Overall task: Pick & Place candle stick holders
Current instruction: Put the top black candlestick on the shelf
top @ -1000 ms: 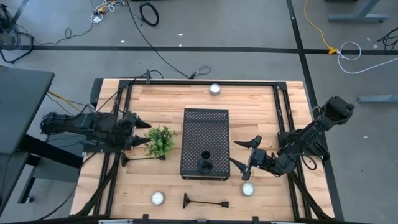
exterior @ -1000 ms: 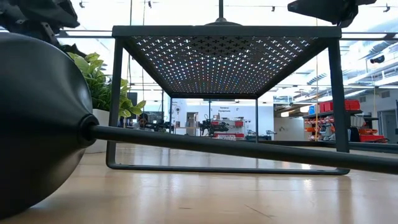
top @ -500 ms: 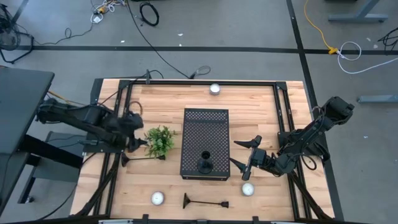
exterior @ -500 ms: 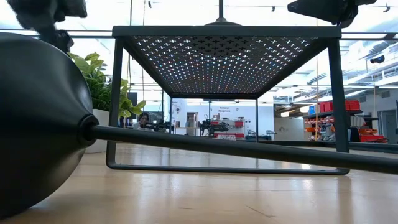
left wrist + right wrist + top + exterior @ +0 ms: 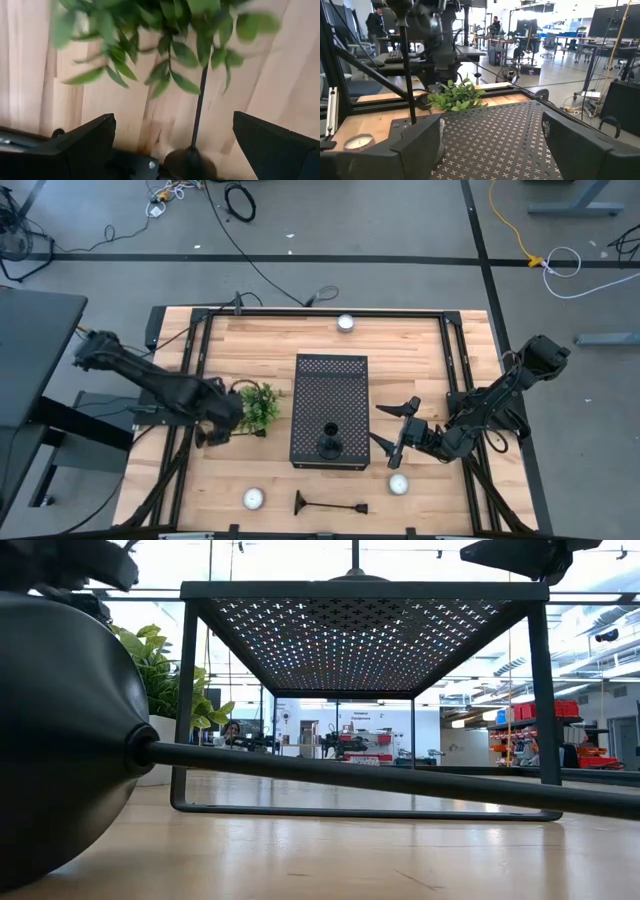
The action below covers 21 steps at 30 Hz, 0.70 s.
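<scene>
1. Pale wooden slatted table top (image 5: 430,380), framed by black metal rails; it carries every item listed below.
2. Large black perforated metal box (image 5: 330,410), standing at the table's centre; in the low view its mesh top (image 5: 360,630) shows from beneath, raised on thin legs.
3. Slim black metal candle stick holder, upright (image 5: 329,443), with round base: it stands on the perforated box, at the box's near end; in the right wrist view its thin stem (image 5: 408,75) rises at the edge of the mesh.
4. Slim black metal candle stick holder, lying flat (image 5: 328,505), on the wood at the table's near edge; its round base (image 5: 60,730) fills the left of the low view, the stem running off to the right.
5. Slim black metal candle stick holder, lying flat beside the plant (image 5: 228,434); in the left wrist view its stem (image 5: 198,110) passes under the leaves, round base nearest the fingers.
6. Small green leafy artificial plant (image 5: 258,405), left of the box.
7. Small white round candles, three: far edge (image 5: 345,322), near left (image 5: 254,498), near right (image 5: 399,483).
8. Left gripper (image 5: 216,427): just over the base end of item 5, fingers spread wide either side of it, gripping nothing.
9. Right gripper (image 5: 393,430): just right of the box, fingers spread, empty, pointing at the box.
</scene>
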Tool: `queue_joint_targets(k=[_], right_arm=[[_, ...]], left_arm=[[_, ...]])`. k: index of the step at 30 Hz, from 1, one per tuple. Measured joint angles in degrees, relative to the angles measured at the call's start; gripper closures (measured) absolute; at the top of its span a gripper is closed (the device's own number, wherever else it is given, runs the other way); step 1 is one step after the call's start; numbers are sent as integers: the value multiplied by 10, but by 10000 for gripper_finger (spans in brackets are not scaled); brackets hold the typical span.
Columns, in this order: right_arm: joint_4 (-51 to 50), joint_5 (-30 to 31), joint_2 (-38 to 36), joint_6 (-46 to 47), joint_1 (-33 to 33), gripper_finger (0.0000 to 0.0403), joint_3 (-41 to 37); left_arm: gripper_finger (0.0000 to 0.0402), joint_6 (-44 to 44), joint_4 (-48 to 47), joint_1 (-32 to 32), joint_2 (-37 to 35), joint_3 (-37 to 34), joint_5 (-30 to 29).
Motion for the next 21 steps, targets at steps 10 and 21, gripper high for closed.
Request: queue_joint_targets(k=[10, 21], right_arm=[[-1, -19, 0, 3, 0, 64, 0], [-2, -31, 0, -2, 0, 64, 0]], left_arm=[[3, -60, 18, -52, 68, -1, 10], [3, -75, 83, -60, 92, -54, 40]])
